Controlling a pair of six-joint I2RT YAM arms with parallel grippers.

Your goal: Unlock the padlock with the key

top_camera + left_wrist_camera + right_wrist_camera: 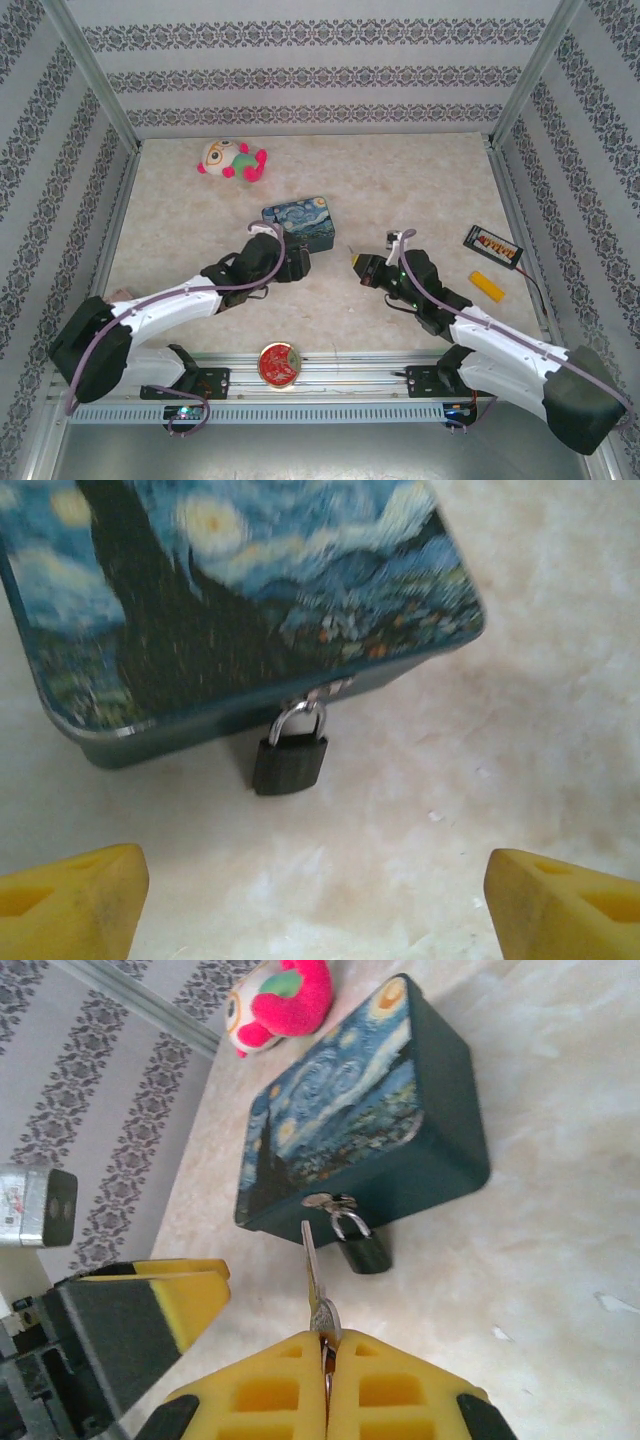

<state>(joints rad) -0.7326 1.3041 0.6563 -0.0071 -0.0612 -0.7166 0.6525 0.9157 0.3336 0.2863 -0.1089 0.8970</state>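
One boxy dark padlock (290, 763) hangs by its thin silvery shackle from the front latch of the glossy blue painted tin (250, 600), down on the marbled table (540, 680). My right gripper (327, 1345) pinches the slim metal key (311, 1260), which points at the lock. My left gripper (315, 910) gapes wide, empty.

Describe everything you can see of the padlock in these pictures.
The padlock is small, with a squarish dark grey body that looks matte and a thin silvery shackle, apparently metal. The shackle is closed and threaded through the latch on the front wall of the blue painted tin. The body hangs below the latch, slightly tilted, and its lower end seems to rest on the pale table. No keyhole can be made out.
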